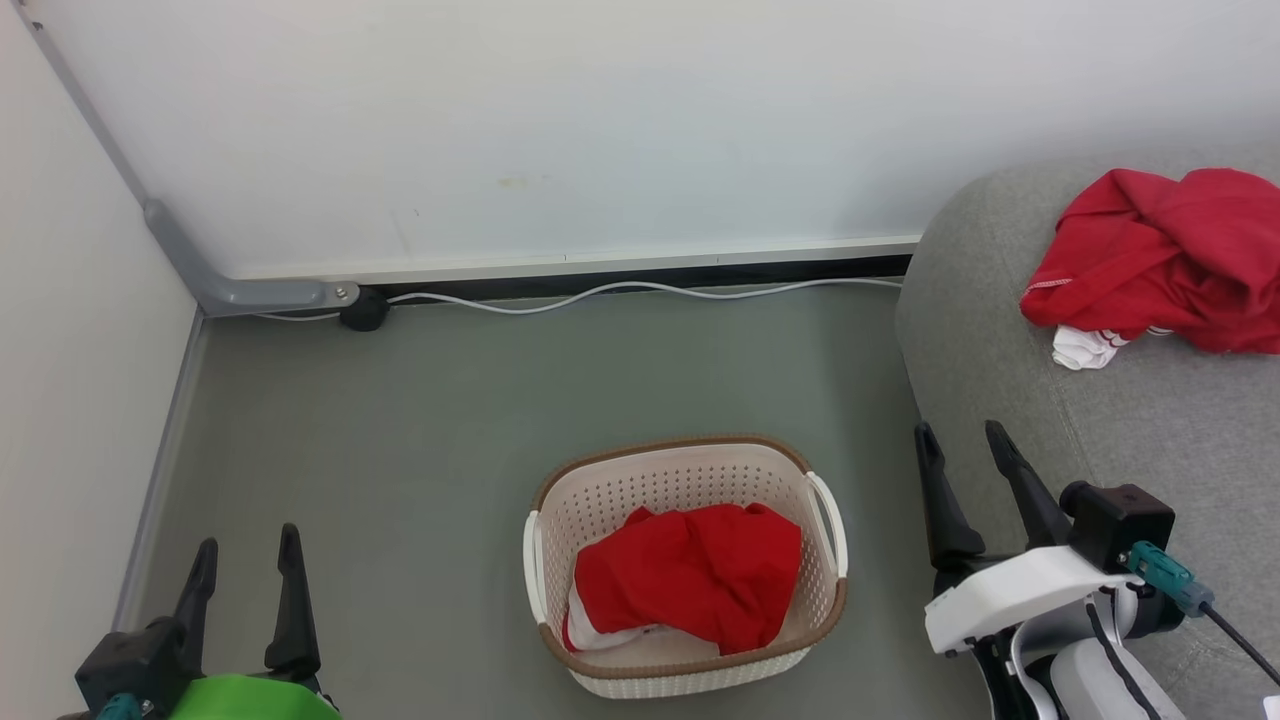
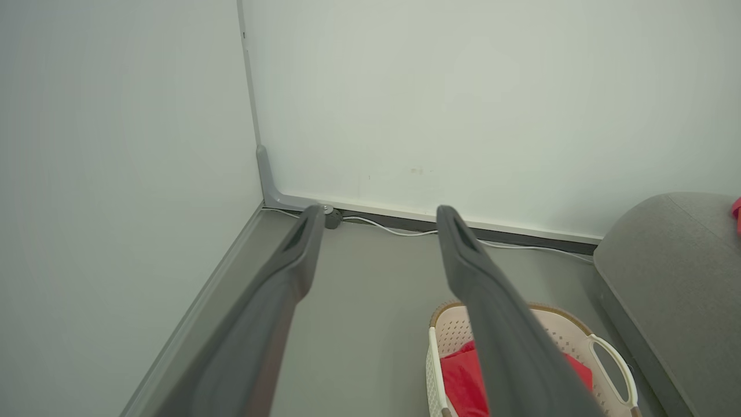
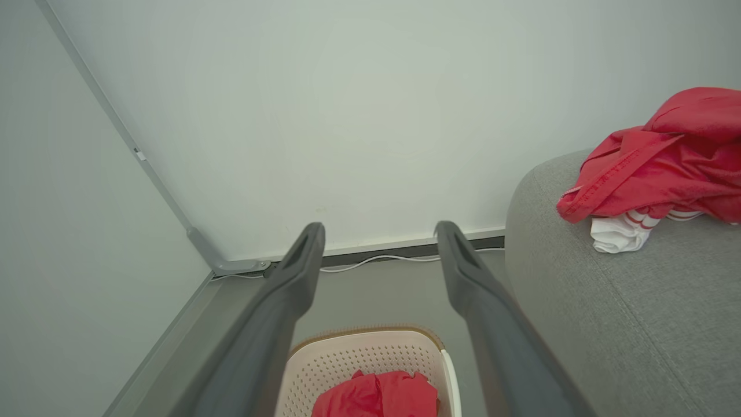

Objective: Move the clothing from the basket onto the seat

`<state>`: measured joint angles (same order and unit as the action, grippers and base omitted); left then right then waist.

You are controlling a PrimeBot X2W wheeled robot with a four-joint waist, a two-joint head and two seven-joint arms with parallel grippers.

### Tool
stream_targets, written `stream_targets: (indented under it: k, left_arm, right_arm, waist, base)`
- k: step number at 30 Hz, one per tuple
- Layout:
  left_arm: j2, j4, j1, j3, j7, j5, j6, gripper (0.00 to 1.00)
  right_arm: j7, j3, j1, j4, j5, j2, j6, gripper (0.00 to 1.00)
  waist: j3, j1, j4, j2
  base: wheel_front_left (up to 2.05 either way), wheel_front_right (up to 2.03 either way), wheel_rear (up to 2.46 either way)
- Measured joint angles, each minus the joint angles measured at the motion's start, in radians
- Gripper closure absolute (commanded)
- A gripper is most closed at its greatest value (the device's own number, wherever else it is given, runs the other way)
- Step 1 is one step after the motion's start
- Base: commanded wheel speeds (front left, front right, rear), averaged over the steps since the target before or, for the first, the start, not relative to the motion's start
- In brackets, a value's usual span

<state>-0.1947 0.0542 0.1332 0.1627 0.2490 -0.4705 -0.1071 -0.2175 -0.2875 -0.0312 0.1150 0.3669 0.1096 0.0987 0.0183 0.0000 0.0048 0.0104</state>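
Observation:
A cream basket (image 1: 690,470) with a brown rim stands on the grey floor, holding crumpled red clothing (image 1: 690,575) with a white edge. More red clothing (image 1: 1160,255) with a white part lies bunched on the grey seat (image 1: 1000,340) at the right. My left gripper (image 1: 247,555) is open at the lower left, well left of the basket. Over the seat's left edge, right of the basket, my right gripper (image 1: 960,445) stands open and empty. The wrist views show the basket (image 2: 457,330) (image 3: 359,356) below open fingers, and the garment on the seat (image 3: 660,162).
The white walls meet in a corner at the back left. A white cable (image 1: 620,292) runs along the skirting, with a grey conduit (image 1: 240,290) and a dark plug (image 1: 363,312) near the corner. Grey floor spreads around the basket.

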Motion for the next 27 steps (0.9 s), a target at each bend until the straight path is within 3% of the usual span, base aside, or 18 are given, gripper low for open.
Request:
stream_targets:
  k: [19, 27]
  left_arm:
    - [-0.003, -0.036, -0.003, 0.001, 0.0, 0.01, 0.003, 0.0]
    - [-0.014, -0.036, -0.112, 0.056, -0.017, 0.06, 0.037, 0.0]
  right_arm:
    - [0.026, 0.021, 0.011, -0.101, -0.017, 0.014, 0.009, 0.0]
    - [0.03, 0.054, 0.1, -0.145, -0.024, 0.02, 0.01, 0.0]
  waist:
    - [-0.103, 0.0, -0.009, 0.0]
    - [-0.2, 0.0001, -0.017, 0.0]
  base:
    - [0.0, 0.0, 0.0]
    - [0.0, 0.0, 0.0]
